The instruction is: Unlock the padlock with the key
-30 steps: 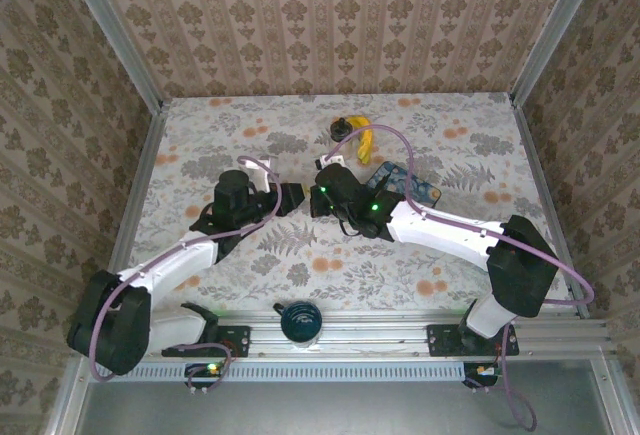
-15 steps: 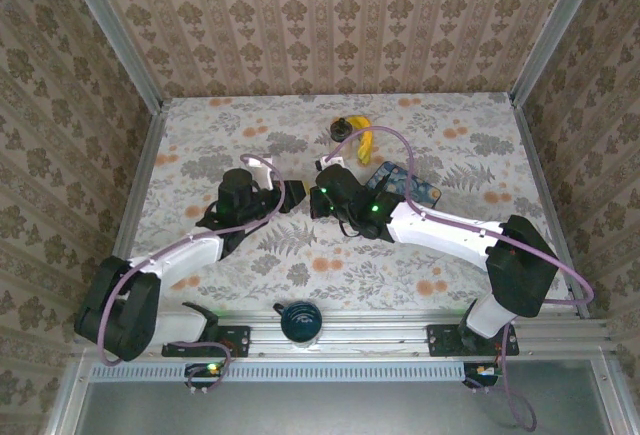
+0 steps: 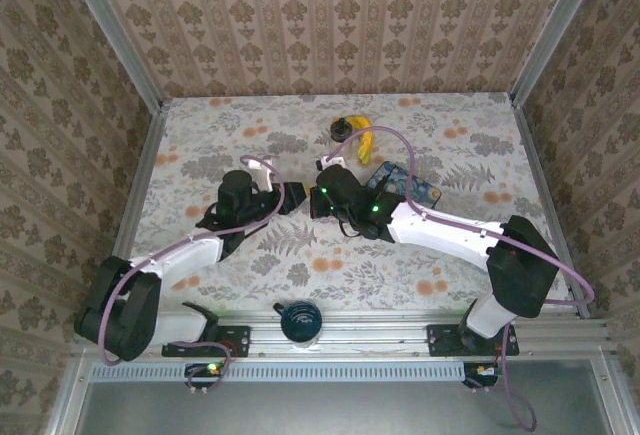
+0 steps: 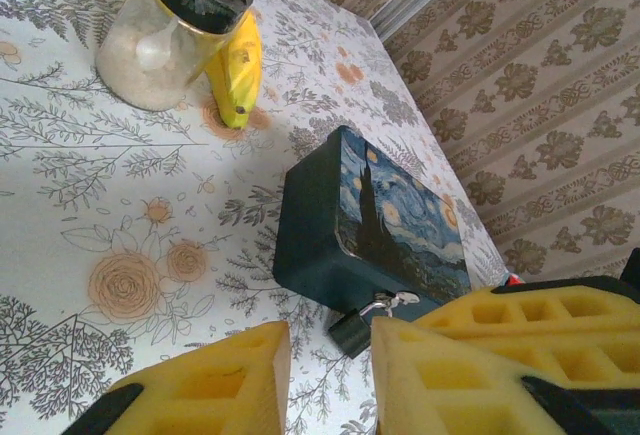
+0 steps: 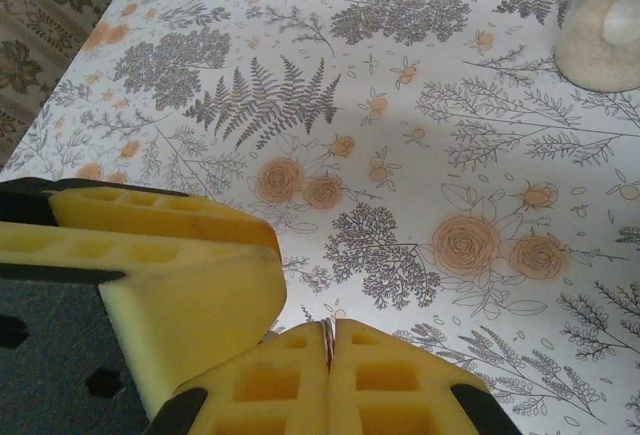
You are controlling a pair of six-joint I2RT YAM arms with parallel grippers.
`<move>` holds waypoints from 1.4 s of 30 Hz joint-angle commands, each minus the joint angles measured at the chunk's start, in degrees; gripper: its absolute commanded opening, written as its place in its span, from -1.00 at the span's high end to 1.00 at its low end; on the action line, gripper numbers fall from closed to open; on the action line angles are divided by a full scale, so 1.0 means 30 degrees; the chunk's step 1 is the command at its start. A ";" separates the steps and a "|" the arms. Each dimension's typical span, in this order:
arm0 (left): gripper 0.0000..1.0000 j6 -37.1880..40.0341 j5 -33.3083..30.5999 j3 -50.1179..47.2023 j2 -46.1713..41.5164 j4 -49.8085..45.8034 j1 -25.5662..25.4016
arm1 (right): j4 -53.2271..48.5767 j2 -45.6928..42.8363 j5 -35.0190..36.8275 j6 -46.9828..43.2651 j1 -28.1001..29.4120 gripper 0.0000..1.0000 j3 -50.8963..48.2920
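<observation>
Right gripper [image 5: 330,327] jaws pressed closed, pinching thin metal sliver, likely key [image 5: 328,336]. Left gripper [image 4: 330,350] jaws part open, empty. Padlock [image 4: 350,333] just beyond their gap, at tin box [image 4: 370,225] corner. Key not yet inserted; insertion and turn remain. Counts: one each of padlock, key, tin box, jar [image 4: 170,25], banana [image 4: 238,70].

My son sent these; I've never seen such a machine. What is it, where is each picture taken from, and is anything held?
Two robot arms stand on a table. The overhead picture looks down on both; the other two come from a camera on each wrist, so the yellow blocks are fingers. On the table: a banana, a jar, and a blue starry tin with a tiny padlock at its corner. The left gripper is open, empty; the right gripper pinches a thin metal piece, probably the key.
</observation>
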 commanded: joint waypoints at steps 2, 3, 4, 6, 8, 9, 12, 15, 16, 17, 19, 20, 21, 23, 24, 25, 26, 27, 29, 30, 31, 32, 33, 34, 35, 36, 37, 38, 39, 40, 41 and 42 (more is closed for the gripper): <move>0.57 0.0461 -0.0192 -0.0219 -0.0672 -0.0918 0.0092 | 0.0758 -0.0575 0.0000 0.0274 0.0006 1.00 -0.0098; 0.58 0.0492 -0.0191 -0.0219 -0.0673 -0.0891 0.0091 | 0.0787 -0.0553 -0.0046 0.0296 0.0012 1.00 -0.0087; 0.59 0.0526 -0.0194 -0.0204 -0.0672 -0.0868 0.0092 | 0.0814 -0.0539 -0.0091 0.0300 -0.0006 1.00 -0.0072; 0.61 0.0519 -0.0169 -0.0135 -0.0618 -0.0807 0.0092 | 0.0904 -0.0509 -0.0199 0.0357 0.0003 1.00 -0.0056; 0.61 0.0450 -0.0176 -0.0102 -0.0556 -0.0579 0.0092 | 0.0947 -0.0509 -0.0265 0.0412 -0.0003 1.00 -0.0086; 0.60 0.0381 -0.0168 -0.0102 -0.0534 -0.0440 0.0092 | 0.0948 -0.0509 -0.0279 0.0448 -0.0017 1.00 -0.0093; 0.54 0.0285 -0.0117 -0.0102 -0.0472 -0.0213 0.0092 | 0.0993 -0.0535 -0.0292 0.0508 0.0008 1.00 -0.0159; 0.52 0.0184 -0.0080 -0.0129 -0.0468 -0.0087 0.0068 | 0.1073 -0.0541 -0.0291 0.0582 -0.0014 1.00 -0.0209; 0.49 0.0154 -0.0081 -0.0131 -0.0468 -0.0045 0.0063 | 0.1082 -0.0568 -0.0287 0.0596 -0.0016 1.00 -0.0213; 0.47 0.0117 -0.0081 -0.0156 -0.0467 0.0009 0.0063 | 0.1126 -0.0566 -0.0298 0.0625 -0.0005 1.00 -0.0224; 0.47 0.0080 -0.0057 -0.0189 -0.0468 0.0076 0.0062 | 0.1188 -0.0539 -0.0323 0.0655 -0.0015 1.00 -0.0246; 0.48 0.0054 -0.0047 -0.0215 -0.0468 0.0087 0.0063 | 0.1217 -0.0536 -0.0348 0.0706 -0.0006 1.00 -0.0248; 0.52 0.0051 -0.0029 -0.0211 -0.0468 0.0076 0.0055 | 0.1212 -0.0524 -0.0366 0.0741 0.0006 1.00 -0.0248; 0.61 0.0022 -0.0004 -0.0248 -0.0469 0.0135 0.0063 | 0.1286 -0.0495 -0.0438 0.0772 -0.0006 1.00 -0.0248; 0.64 -0.0004 0.0007 -0.0248 -0.0468 0.0164 0.0062 | 0.1362 -0.0487 -0.0523 0.0772 -0.0039 1.00 -0.0248; 0.68 -0.0008 0.0030 -0.0219 -0.0475 0.0164 0.0059 | 0.1415 -0.0480 -0.0577 0.0773 -0.0026 1.00 -0.0277; 0.77 -0.0008 0.0079 -0.0191 -0.0442 0.0142 0.0063 | 0.1513 -0.0473 -0.0637 0.0772 -0.0046 1.00 -0.0320; 0.87 -0.0008 0.0106 -0.0189 -0.0439 0.0135 0.0063 | 0.1600 -0.0477 -0.0670 0.0815 -0.0024 1.00 -0.0395; 1.00 -0.0008 0.0231 -0.0160 -0.0439 0.0099 0.0063 | 0.1835 -0.0530 -0.0844 0.0960 -0.0156 1.00 -0.0637; 1.00 0.0020 0.0267 -0.0182 -0.0467 0.0063 0.0048 | 0.2051 -0.0583 -0.0997 0.1097 -0.0249 1.00 -0.0805; 1.00 0.0047 0.0271 -0.0189 -0.0495 -0.0002 0.0048 | 0.2271 -0.0647 -0.1172 0.1249 -0.0360 1.00 -0.0980; 1.00 0.0073 0.0293 -0.0189 -0.0540 -0.0063 0.0063 | 0.2537 -0.0752 -0.1402 0.1417 -0.0519 1.00 -0.1228; 1.00 0.0106 0.0255 -0.0216 -0.0583 -0.0078 0.0063 | 0.2889 -0.0844 -0.1609 0.1571 -0.0635 1.00 -0.1465; 1.00 0.0135 0.0244 -0.0211 -0.0635 -0.0152 0.0061 | 0.3151 -0.0902 -0.1791 0.1661 -0.0749 1.00 -0.1682; 1.00 0.0190 0.0206 -0.0218 -0.0713 -0.0215 0.0063 | 0.3414 -0.0991 -0.1965 0.1778 -0.0833 1.00 -0.1894; 1.00 0.0253 0.0183 -0.0193 -0.0785 -0.0343 0.0077 | 0.3556 -0.1060 -0.2075 0.1876 -0.0941 1.00 -0.2092; 1.00 0.0312 0.0128 -0.0147 -0.0865 -0.0439 0.0092 | 0.3625 -0.1120 -0.2138 0.1964 -0.1018 1.00 -0.2199; 1.00 0.0384 0.0066 -0.0105 -0.0976 -0.0620 0.0114 | 0.3603 -0.1196 -0.2113 0.2043 -0.1084 0.92 -0.2296; 1.00 0.0424 0.0011 -0.0073 -0.1117 -0.0803 0.0136 | 0.3479 -0.1282 -0.2058 0.2130 -0.1163 0.81 -0.2388; 1.00 0.0458 -0.0021 -0.0029 -0.1229 -0.0926 0.0174 | 0.3339 -0.1350 -0.1987 0.2198 -0.1242 0.74 -0.2466; 1.00 0.0489 -0.0051 0.0026 -0.1384 -0.1098 0.0234 | 0.3208 -0.1464 -0.1880 0.2247 -0.1305 0.65 -0.2553; 1.00 0.0541 -0.0056 0.0070 -0.1527 -0.1264 0.0280 | 0.3076 -0.1569 -0.1757 0.2294 -0.1401 0.57 -0.2674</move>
